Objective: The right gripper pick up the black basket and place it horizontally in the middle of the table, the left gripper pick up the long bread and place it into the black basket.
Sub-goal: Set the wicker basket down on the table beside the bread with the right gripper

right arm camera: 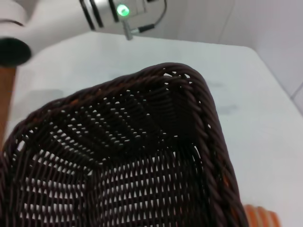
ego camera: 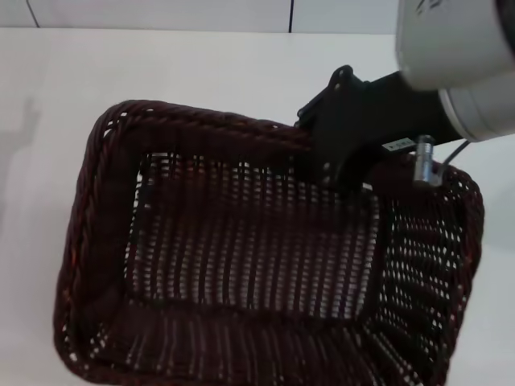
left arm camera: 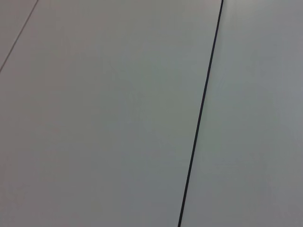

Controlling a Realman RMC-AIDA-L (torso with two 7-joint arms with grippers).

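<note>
At the far rim of the basket, your right gripper (ego camera: 354, 173), a black angular mount with a silver plug on a thick white-grey arm, is planted on the braided edge, toward the basket's right end. Its fingertips are tucked behind the mount in the head view, so I cannot tell whether they are apart or clamped on the wicker.

The large rectangular basket (ego camera: 257, 265) of very dark brown-black woven wicker fills most of the head view. Its open side faces the camera and it sits skewed, left end farther from you than the right. Light shows through the open-weave floor and the sloping sides. Around it you see the plain white tabletop (ego camera: 201, 68), bare beyond the far rim.

From the right wrist, you look along the inside of the basket to one rounded corner of the braided rim. Just outside that wall, at the frame's edge, a sliver of the orange-and-tan ridged toy loaf (right arm camera: 259, 216) peeks out on the table.

Across the table in that same view sits your left arm (right arm camera: 102, 12), white-grey with black bands and a green light glowing; its gripper is out of sight. The left wrist camera shows only a pale flat surface crossed by a thin dark seam (left arm camera: 201, 113).
</note>
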